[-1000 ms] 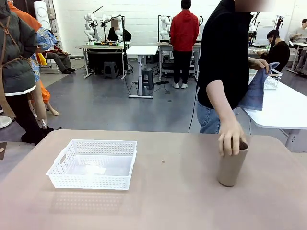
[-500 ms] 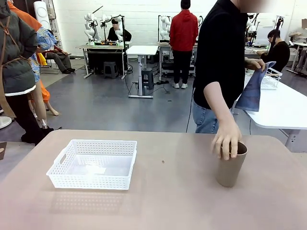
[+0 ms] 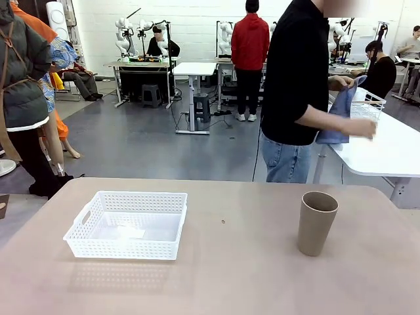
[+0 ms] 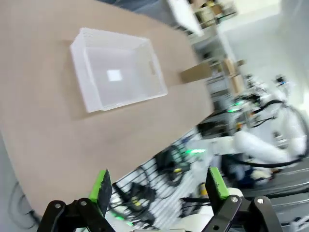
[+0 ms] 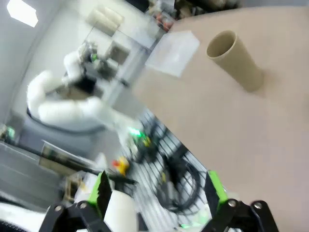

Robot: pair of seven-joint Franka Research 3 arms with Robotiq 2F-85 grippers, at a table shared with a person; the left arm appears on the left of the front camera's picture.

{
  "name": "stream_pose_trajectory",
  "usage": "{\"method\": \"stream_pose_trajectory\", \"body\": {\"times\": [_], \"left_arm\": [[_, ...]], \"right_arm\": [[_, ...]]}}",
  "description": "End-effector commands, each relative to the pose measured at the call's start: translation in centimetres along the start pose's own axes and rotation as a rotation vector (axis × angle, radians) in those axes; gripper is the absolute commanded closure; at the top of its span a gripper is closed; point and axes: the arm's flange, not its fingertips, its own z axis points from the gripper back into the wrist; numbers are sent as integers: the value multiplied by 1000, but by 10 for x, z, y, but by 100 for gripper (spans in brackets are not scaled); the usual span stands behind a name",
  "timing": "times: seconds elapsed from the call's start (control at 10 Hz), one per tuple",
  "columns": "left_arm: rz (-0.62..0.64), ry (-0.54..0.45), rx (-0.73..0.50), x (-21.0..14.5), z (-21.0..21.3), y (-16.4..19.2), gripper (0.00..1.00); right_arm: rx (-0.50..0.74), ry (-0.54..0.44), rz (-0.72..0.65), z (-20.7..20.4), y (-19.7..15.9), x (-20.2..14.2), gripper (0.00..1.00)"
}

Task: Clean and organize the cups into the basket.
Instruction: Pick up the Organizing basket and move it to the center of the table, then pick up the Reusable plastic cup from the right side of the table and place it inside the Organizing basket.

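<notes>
Looks like a robotics lab in an open hall. Shows a bare grey floor (image 3: 144, 141), a white wall (image 3: 190, 20), and rows of work tables (image 3: 195, 68) with a stool (image 3: 151, 94) beneath. Holds a white robot arm (image 4: 260, 147) beside the tan table (image 3: 236, 275), with loose cables (image 4: 169, 166) and green status lights (image 4: 192, 152) below. Hosts people (image 3: 251, 39) standing at the far tables.

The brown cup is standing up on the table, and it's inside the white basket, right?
Not quite. The brown cup does stand upright on the table, but it is not inside the white basket. The front view shows it out on the bare tabletop, well apart from the basket and off to its right.
</notes>
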Motion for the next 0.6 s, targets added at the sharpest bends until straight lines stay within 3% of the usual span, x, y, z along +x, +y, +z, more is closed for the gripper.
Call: {"method": "stream_pose_trajectory", "body": {"times": [0.0, 0.2, 0.5], "left_arm": [[-19, 156, 248, 3, -44, -30, 0], [4, 285, 425, 11, -90, -34, 0], [86, 482, 605, 23, -160, -14, 0]], "right_arm": [[-118, 146, 354, -40, -17, -7, 0], [-111, 189, 444, -72, -38, -7, 0], [-139, 105, 452, -92, -53, -2, 0]]}}
